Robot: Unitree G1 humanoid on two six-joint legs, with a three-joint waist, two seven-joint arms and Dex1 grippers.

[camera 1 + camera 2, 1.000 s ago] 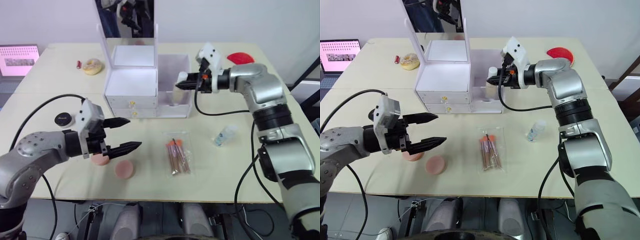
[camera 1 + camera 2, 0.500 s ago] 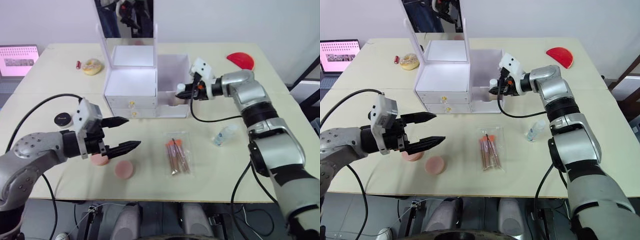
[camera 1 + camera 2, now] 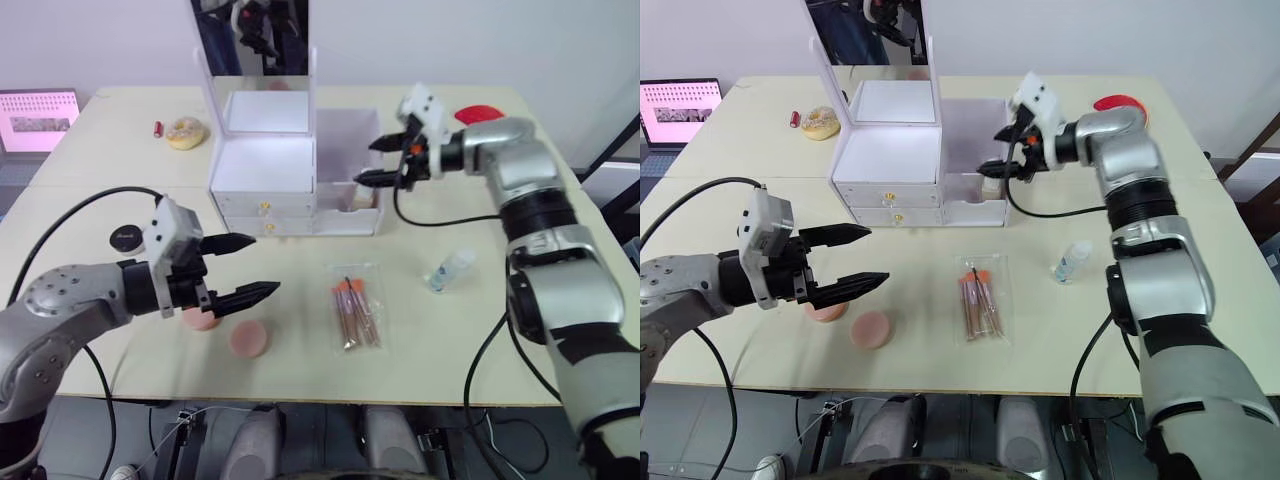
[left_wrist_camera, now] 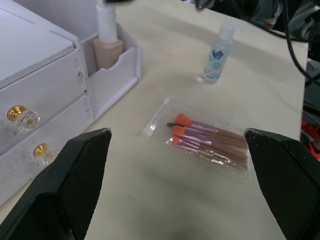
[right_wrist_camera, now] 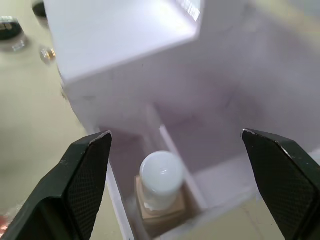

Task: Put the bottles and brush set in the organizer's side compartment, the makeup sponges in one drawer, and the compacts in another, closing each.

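Only the beige white-capped bottle [image 5: 161, 192] stands in the white organizer's side compartment [image 3: 365, 190] w/ right hand [image 3: 385, 162] wide above; clear bottle [image 3: 449, 269], bagged brush set [image 3: 356, 309], pink sponges [image 3: 248, 339], black compact [image 3: 127, 238] left on table; left hand [image 3: 248, 268] wide, empty.

Organizer [image 3: 265, 165]: white plastic, smooth, faintly glossy; drawer knobs [image 4: 22, 116] clear with shiny gold-coloured metal bases. Table [image 3: 420, 320]: pale cream, matt, smooth. Brush set [image 4: 207, 142]: sealed in a clear glossy plastic sleeve, crinkled. Bottle on the table [image 4: 216, 52]: clear plastic. Bottle in the side compartment [image 5: 161, 192]: smooth white cap. Jaws' inner faces: black, finely textured, matt.
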